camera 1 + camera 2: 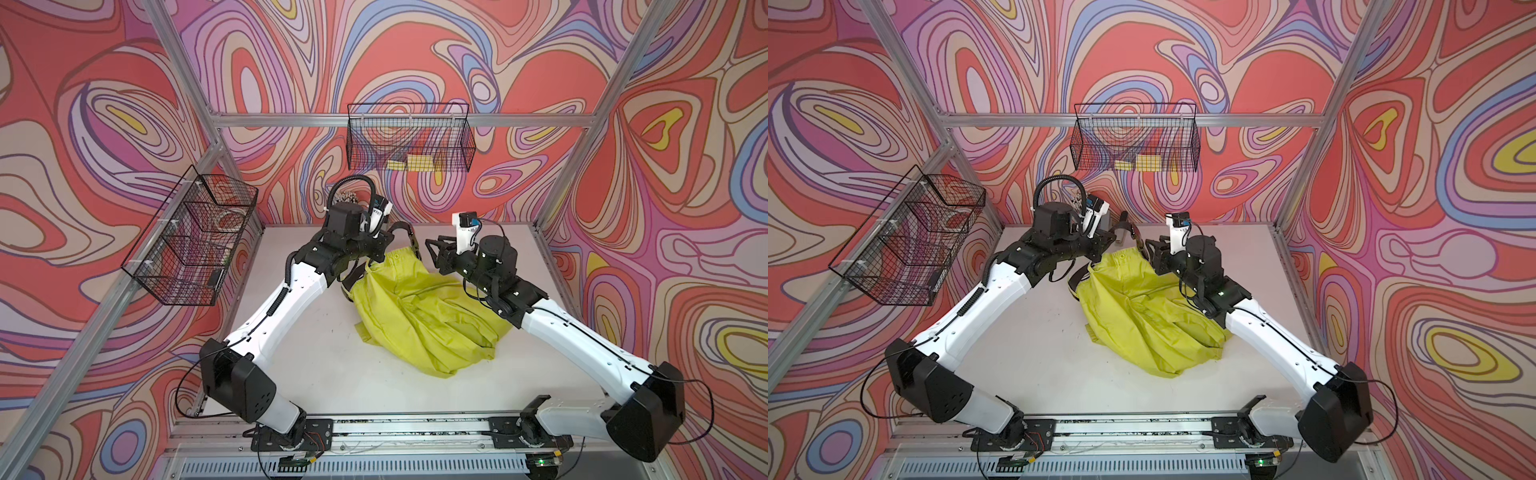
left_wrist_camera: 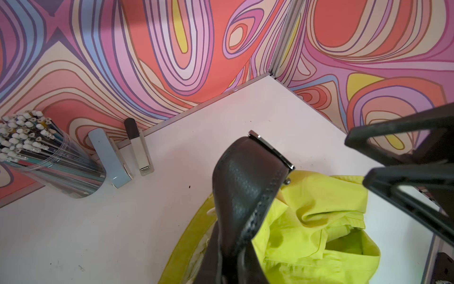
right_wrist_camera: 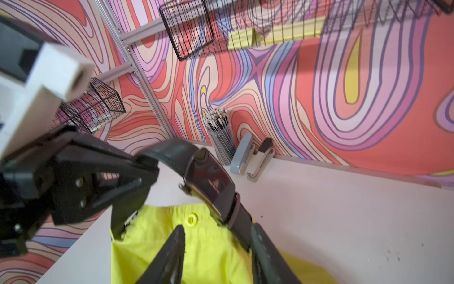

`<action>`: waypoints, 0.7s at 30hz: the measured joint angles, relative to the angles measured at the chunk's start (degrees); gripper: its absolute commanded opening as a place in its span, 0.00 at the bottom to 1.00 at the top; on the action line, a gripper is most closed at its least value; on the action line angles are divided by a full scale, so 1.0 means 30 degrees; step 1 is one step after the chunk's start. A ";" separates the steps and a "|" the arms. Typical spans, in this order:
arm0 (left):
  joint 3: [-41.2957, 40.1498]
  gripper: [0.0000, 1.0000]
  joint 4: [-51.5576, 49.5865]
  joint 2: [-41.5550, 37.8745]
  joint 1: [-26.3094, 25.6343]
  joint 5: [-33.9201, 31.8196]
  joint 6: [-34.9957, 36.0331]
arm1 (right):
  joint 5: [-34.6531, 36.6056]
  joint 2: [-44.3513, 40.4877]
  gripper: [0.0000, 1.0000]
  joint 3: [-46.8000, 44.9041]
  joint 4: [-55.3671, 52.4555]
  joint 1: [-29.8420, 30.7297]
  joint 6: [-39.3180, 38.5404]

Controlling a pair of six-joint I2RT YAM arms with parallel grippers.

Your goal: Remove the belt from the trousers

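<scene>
The trousers (image 1: 419, 320) are bright yellow-green and lie in a crumpled heap mid-table, waist end toward the back wall, with a matching button (image 3: 191, 218) showing. The black belt (image 2: 245, 189) arches up off the waistband (grainy leather look, stitched edge). Its dark rectangular buckle (image 3: 212, 180) hangs in the air above the waist. The rest seems threaded through the waistband, hard to tell.

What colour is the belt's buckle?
The belt buckle is glossy black, clearest in the right wrist view.
</scene>
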 measured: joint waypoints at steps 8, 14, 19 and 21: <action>0.0087 0.00 -0.0525 0.0007 0.0000 0.0262 -0.0270 | 0.0087 0.1792 0.42 0.1836 0.0066 0.0867 -0.2361; 0.0481 0.00 -0.1064 0.0036 0.0000 0.0488 -0.0270 | 0.0080 0.2849 0.37 0.2703 -0.0066 0.1333 -0.3636; 0.0510 0.00 -0.1275 0.0036 0.0000 0.0554 -0.0270 | 0.0080 0.3330 0.31 0.2958 -0.0153 0.1348 -0.4167; 0.0510 0.00 -0.1326 0.0036 0.0007 0.0554 -0.0270 | 0.0095 0.3402 0.28 0.2973 -0.0226 0.1355 -0.4364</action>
